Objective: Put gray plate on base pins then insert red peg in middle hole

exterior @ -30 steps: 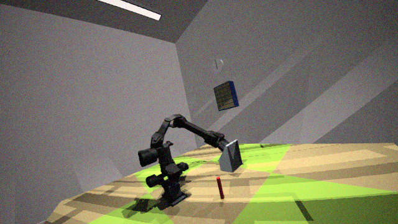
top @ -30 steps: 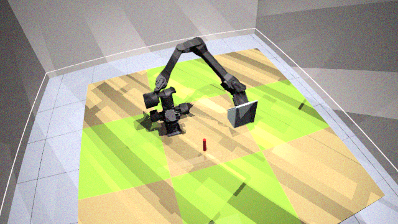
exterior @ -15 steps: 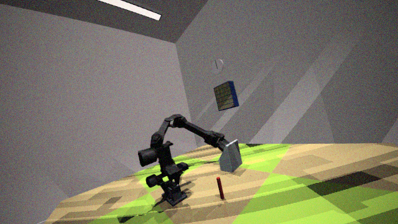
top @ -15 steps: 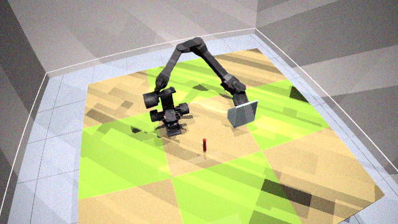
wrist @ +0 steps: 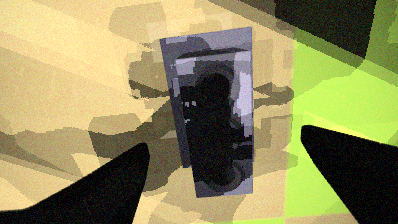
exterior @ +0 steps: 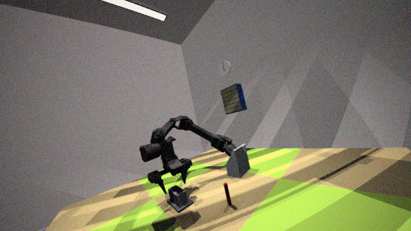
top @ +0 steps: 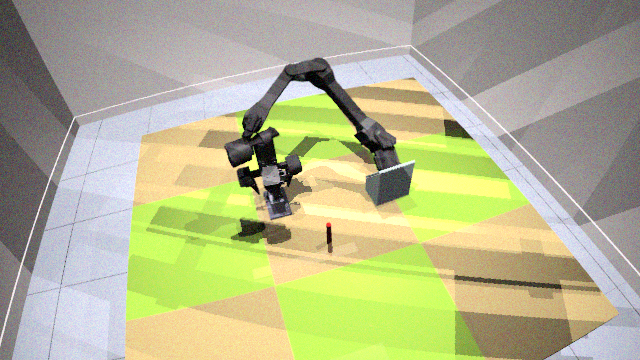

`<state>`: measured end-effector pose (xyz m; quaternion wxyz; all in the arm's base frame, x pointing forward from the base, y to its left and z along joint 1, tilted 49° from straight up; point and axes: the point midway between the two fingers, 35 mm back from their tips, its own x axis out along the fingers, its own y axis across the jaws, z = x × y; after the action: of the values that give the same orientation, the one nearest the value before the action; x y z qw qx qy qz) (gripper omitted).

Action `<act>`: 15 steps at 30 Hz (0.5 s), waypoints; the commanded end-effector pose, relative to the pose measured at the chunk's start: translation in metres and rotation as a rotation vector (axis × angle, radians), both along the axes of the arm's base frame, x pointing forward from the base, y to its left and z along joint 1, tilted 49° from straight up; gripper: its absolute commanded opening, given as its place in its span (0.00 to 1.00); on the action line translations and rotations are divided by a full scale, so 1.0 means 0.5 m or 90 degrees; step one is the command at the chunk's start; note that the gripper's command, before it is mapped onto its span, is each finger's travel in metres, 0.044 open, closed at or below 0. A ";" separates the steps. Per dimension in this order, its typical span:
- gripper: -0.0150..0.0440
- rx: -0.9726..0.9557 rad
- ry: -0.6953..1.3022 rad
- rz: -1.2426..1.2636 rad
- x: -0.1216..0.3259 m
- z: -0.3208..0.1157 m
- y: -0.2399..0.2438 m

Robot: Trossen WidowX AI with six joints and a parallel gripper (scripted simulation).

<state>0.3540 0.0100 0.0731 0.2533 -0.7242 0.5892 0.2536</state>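
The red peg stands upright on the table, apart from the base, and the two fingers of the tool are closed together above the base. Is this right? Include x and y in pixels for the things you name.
Not quite: the fingers (exterior: 165,189) of the tool (exterior: 175,188) (wrist: 225,136) are spread wide apart, as the wrist view shows. The rest is right.

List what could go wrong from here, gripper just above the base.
1. The gripper is open with its fingers straddling the gray plate and base; a sideways move could clip them.
2. The red peg stands upright and slim, so a brush while approaching might topple it.
3. Plate seating is hard to judge in shadow; if it's tilted, insertion may jam.
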 end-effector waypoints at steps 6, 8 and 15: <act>1.00 -0.001 -0.004 0.006 -0.023 0.096 0.113; 1.00 -0.001 -0.004 0.006 -0.023 0.096 0.113; 1.00 0.050 -0.170 -0.147 -0.045 0.051 0.157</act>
<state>0.3394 0.0738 0.1157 0.3233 -0.7027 0.6021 0.1977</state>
